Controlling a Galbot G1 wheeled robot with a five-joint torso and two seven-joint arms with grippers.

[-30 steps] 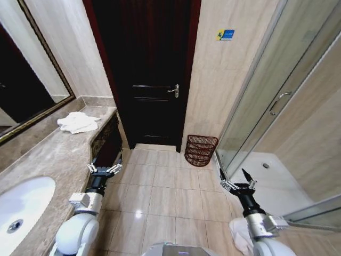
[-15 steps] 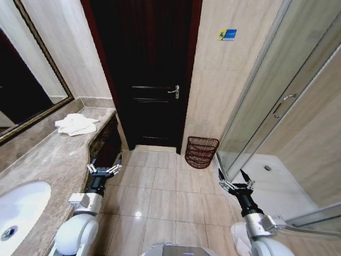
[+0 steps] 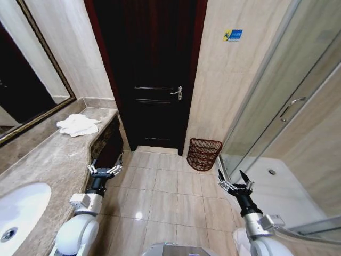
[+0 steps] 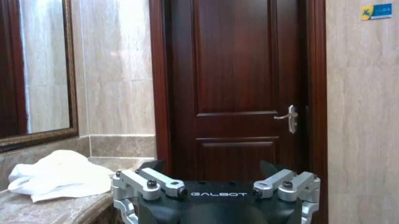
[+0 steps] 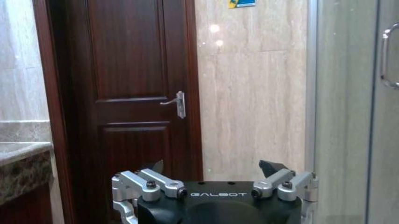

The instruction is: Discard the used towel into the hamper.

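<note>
Reddish-brown and woven of open slats, the small round hamper (image 3: 204,154) stood on the tan tiled floor (image 3: 165,192) in the corner where the beige tiled wall (image 3: 224,80) met the glass shower enclosure (image 3: 298,112), just to the right of the dark wooden door (image 3: 146,69) in the head view. It leaned a little, its open mouth turned partly toward the robot.

The crumpled white towel (image 3: 78,125) lay at the far end of the mottled brown marble bench (image 3: 48,160), near the wall and below the dark-framed mirror (image 3: 26,80), well apart from the hamper (the doorway and a stretch of floor lay between them). A white oval sink (image 3: 18,210) sat in the near part of the same bench. The left wrist view caught the towel (image 4: 56,175) too, heaped on the bench edge beside the door.

The left pincer (image 3: 104,170) hovered low beside the bench front, its fingers spread and grasping nothing; its own camera showed the fingertips (image 4: 153,165) parted with the door behind them. The right pincer (image 3: 234,183) hung above the floor near the shower's lower rail, likewise released and empty, its jaws standing apart in the right wrist view, where the silver door handle (image 5: 176,103) showed beyond.
</note>
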